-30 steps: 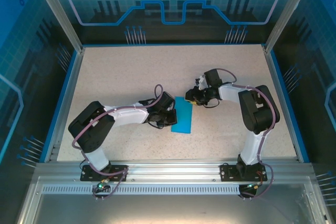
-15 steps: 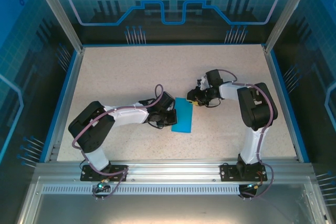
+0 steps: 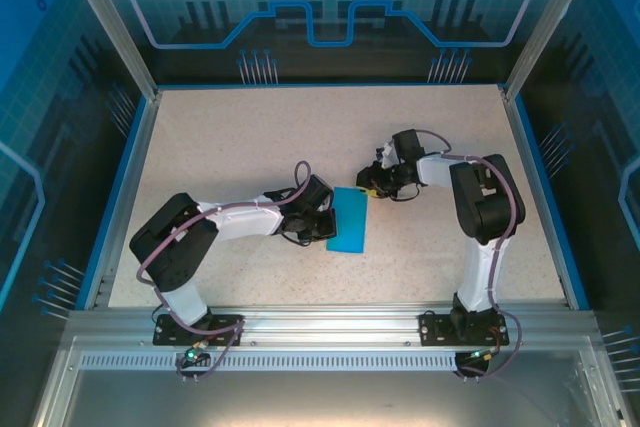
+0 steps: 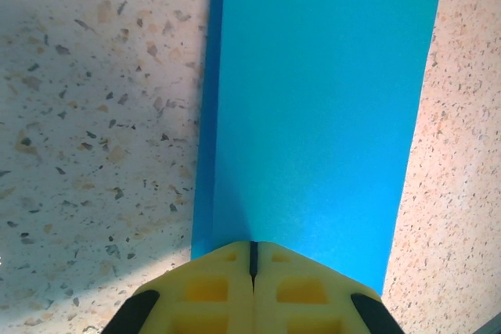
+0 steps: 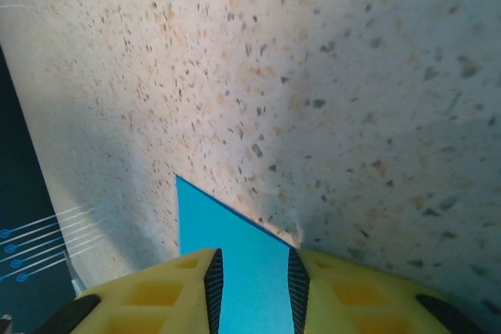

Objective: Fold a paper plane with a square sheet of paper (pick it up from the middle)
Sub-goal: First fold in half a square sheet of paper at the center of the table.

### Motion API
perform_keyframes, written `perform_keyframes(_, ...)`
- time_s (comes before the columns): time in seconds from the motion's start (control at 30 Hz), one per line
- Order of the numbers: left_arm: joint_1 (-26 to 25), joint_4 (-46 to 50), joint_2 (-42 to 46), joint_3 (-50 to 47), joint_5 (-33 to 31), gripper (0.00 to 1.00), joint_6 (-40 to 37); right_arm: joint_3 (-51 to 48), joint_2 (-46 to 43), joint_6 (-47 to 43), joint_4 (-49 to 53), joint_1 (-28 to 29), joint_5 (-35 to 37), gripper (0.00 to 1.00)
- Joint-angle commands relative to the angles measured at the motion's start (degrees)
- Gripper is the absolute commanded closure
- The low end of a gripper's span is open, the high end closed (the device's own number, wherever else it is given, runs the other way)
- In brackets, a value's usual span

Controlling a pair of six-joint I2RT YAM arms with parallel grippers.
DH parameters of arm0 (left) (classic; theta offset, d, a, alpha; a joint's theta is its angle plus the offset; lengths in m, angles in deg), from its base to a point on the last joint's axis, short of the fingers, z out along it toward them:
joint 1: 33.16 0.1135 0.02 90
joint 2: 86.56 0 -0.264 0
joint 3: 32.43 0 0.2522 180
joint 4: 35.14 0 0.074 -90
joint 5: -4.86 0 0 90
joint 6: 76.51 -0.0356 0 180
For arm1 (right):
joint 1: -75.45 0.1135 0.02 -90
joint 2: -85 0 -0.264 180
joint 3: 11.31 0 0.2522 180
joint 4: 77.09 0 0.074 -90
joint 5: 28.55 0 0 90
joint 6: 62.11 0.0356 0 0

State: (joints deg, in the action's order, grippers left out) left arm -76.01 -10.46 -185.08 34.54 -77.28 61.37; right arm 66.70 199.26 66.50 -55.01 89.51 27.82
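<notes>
- The blue paper sheet lies flat near the middle of the speckled table. It is folded over into a tall rectangle, with its long sides running from near to far.
- In the left wrist view the blue paper sheet shows two layers. A darker strip of the lower layer peeks out along one long edge, beside the smooth top layer.
- The left gripper is low at the sheet's left long edge, about midway along it.
- In its own camera the left gripper has its yellow fingers pressed together with only a thin seam between them. The tips overlap the edge of the paper. I cannot tell whether they press on it or hang just above.
- The right gripper is at the sheet's far right corner.
- From the right wrist, the right gripper has its jaws a narrow way apart. A pointed corner of the blue paper sheet shows beyond the left finger's tip, and more of the sheet shows in the gap between the black pads.
- That corner looks flat on the table, and neither pad is seen clamping it.
- Both arms bend inward from their bases on the aluminium rail at the near edge, the left from the near left and the right from the near right.
</notes>
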Motion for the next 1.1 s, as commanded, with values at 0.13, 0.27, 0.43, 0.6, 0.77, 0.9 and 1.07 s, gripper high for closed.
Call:
perform_keyframes(0.13,0.31,1.85,4.78,1.12,0.58,0.91,-0.49,-0.98,-0.04,-1.05,1.79,-0.44,-0.08,0.68)
perform_keyframes(0.27,0.94,2.15,7.78,0.07,-0.11,0.78,-0.34,0.59,-6.18,-3.20,5.20,-0.51,-1.39,0.64)
perform_keyframes(0.43,2.86,-0.98,9.79,-3.02,2.66,0.57,1.82,-0.67,-14.90,-6.02,9.66,-1.03,2.37,0.55)
perform_keyframes(0.6,3.35,-3.21,8.55,-3.32,6.02,0.48,3.11,-6.89,-22.13,-6.86,10.33,-0.97,5.99,0.44)
perform_keyframes(0.77,3.44,-3.71,6.86,-3.74,7.26,0.46,4.80,-13.52,-27.64,-6.26,8.42,-0.29,4.65,0.39)
perform_keyframes(0.9,3.40,-3.91,6.64,-4.76,6.84,0.45,5.72,-16.82,-29.00,-6.55,10.14,3.91,7.35,0.42)
perform_keyframes(1.07,3.47,-4.48,5.32,-4.95,6.82,0.45,6.40,-20.14,-27.68,-3.29,8.57,6.58,9.18,0.57)
